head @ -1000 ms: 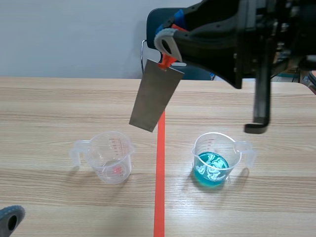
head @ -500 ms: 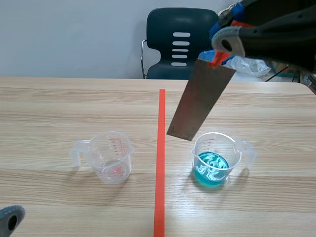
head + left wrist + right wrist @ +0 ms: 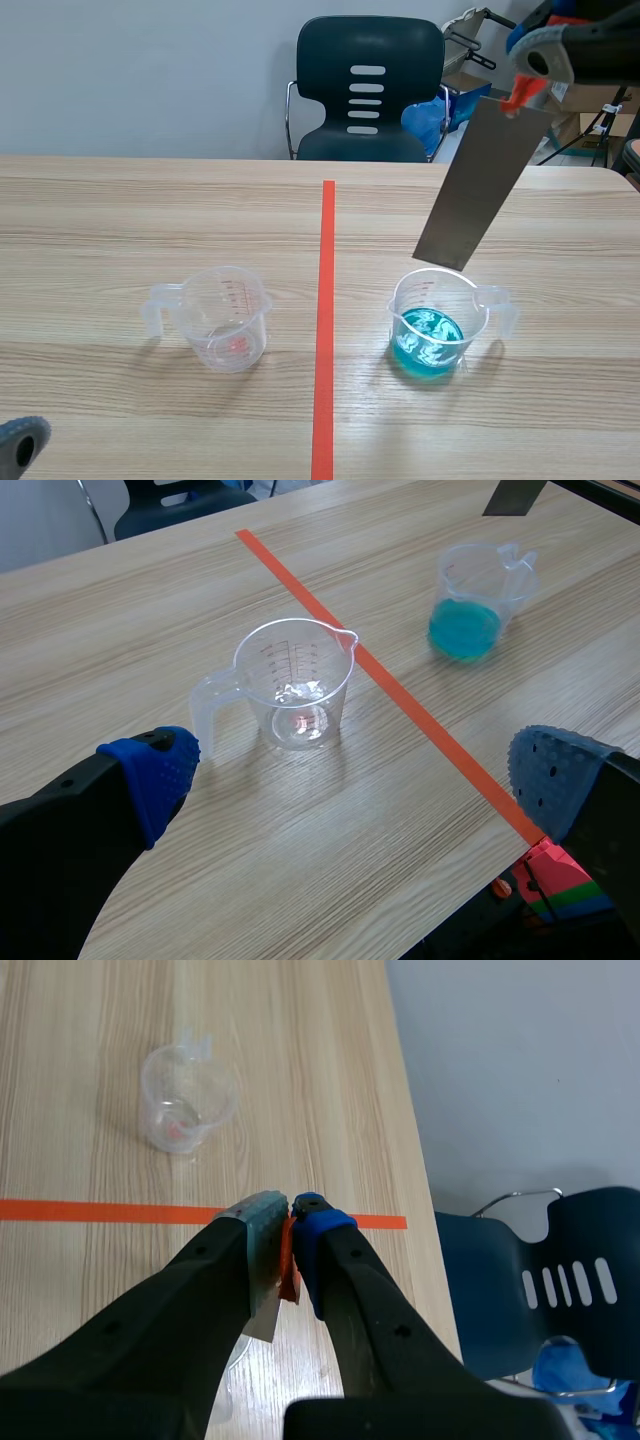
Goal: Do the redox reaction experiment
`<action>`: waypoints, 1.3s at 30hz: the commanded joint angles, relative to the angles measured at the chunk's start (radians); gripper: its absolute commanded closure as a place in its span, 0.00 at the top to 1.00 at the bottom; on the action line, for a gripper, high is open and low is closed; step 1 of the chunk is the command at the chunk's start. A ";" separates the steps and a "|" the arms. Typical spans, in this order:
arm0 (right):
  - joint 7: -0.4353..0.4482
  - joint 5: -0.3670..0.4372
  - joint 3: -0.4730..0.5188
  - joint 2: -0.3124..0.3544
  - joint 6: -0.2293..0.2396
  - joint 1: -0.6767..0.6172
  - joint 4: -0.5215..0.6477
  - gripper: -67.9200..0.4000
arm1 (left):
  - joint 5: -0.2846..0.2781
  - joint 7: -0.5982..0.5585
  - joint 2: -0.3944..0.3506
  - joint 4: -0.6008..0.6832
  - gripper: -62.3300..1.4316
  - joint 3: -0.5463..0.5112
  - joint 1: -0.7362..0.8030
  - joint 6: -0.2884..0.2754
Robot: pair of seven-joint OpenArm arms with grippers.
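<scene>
At the far left the left end effector [image 3: 355, 775] sits low over the near edge of the counter [image 3: 120, 215], released, its two blue pads spread wide with nothing between them. Ahead of it stands a clear measuring cup [image 3: 228, 318], upright, handle pointing left, with only a faint reddish trace at its bottom. The orange tape line [image 3: 325, 330] runs down the middle, and right of it stands the second cup [image 3: 437, 325], upright, handle to the right, holding a shallow pool of blue liquid [image 3: 432, 340]. Above this cup hangs a flat grey metal strip [image 3: 483, 185], tilted, its lower edge just over the far rim and not yet in the liquid. The right end effector [image 3: 290, 1230] is clenched on the strip's top end, pinching it at a small orange-red tab. The step in hand looks like lowering the strip into the blue liquid, and that is where trouble could come. The strip looks about half as wide as the cup's mouth, but an off-centre descent could land a corner on the rim and push or tip the light plastic cup, spilling the liquid across the counter. Because the strip hangs slanted from a narrow pinch, it could also swing or twist on contact, or slip loose and drop in with a splash. A fast descent would raise each of these risks.
</scene>
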 commanded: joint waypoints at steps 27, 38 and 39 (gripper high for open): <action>-0.076 0.203 0.012 -0.154 0.170 0.008 -0.134 0.02 | -0.006 -0.014 0.010 0.012 1.00 0.002 0.003 -0.006; -0.092 0.203 0.012 -0.166 0.241 -0.008 -0.134 0.02 | -0.006 -0.014 0.010 0.012 1.00 0.002 0.003 -0.006; -0.097 0.203 0.012 -0.166 0.244 -0.008 -0.134 0.02 | -0.006 -0.014 0.010 0.012 1.00 0.002 0.003 -0.006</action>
